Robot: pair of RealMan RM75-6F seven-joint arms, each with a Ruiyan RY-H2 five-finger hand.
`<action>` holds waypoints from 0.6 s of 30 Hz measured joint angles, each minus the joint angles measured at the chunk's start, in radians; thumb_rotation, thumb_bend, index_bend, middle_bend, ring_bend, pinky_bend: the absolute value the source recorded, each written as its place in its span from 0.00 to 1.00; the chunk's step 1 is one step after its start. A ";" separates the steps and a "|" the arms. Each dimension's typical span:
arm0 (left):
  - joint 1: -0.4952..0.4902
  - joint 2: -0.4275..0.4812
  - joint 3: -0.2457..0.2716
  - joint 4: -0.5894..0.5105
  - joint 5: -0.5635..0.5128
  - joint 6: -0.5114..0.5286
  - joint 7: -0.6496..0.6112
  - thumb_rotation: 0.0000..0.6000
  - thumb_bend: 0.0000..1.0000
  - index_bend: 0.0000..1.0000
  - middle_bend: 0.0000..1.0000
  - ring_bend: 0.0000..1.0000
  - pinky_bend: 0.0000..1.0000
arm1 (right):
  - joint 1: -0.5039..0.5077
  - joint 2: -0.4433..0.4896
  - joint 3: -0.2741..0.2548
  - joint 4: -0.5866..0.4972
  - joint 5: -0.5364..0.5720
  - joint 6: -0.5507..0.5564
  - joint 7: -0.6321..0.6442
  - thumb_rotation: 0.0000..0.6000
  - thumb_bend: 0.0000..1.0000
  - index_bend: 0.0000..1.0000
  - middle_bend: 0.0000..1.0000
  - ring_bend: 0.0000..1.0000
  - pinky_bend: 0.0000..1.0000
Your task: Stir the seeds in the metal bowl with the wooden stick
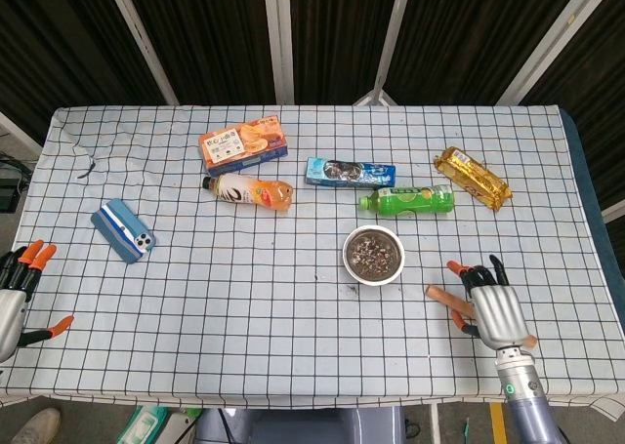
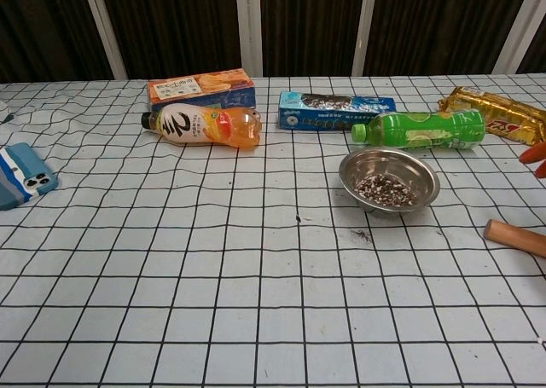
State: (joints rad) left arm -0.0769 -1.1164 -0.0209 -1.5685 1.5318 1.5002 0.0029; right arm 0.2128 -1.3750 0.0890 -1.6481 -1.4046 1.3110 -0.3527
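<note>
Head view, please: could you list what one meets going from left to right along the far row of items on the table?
Orange biscuit box → orange drink bottle → blue snack packet → green bottle → gold snack packet.
</note>
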 measured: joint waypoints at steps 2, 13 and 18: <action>-0.001 0.000 0.000 0.000 0.001 0.000 0.000 1.00 0.12 0.01 0.00 0.00 0.00 | 0.007 -0.016 0.006 0.011 0.016 -0.008 -0.012 1.00 0.31 0.28 0.32 0.24 0.04; -0.001 0.001 0.001 0.002 0.002 -0.001 -0.003 1.00 0.12 0.01 0.00 0.00 0.00 | 0.017 -0.042 0.015 0.041 0.051 -0.014 -0.017 1.00 0.31 0.29 0.33 0.24 0.04; 0.000 -0.001 0.001 0.006 0.002 0.001 -0.005 1.00 0.12 0.01 0.00 0.00 0.00 | 0.020 -0.052 0.005 0.043 0.051 -0.018 -0.029 1.00 0.31 0.29 0.33 0.25 0.04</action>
State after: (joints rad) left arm -0.0766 -1.1172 -0.0196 -1.5622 1.5341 1.5016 -0.0025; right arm 0.2325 -1.4269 0.0936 -1.6050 -1.3540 1.2929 -0.3816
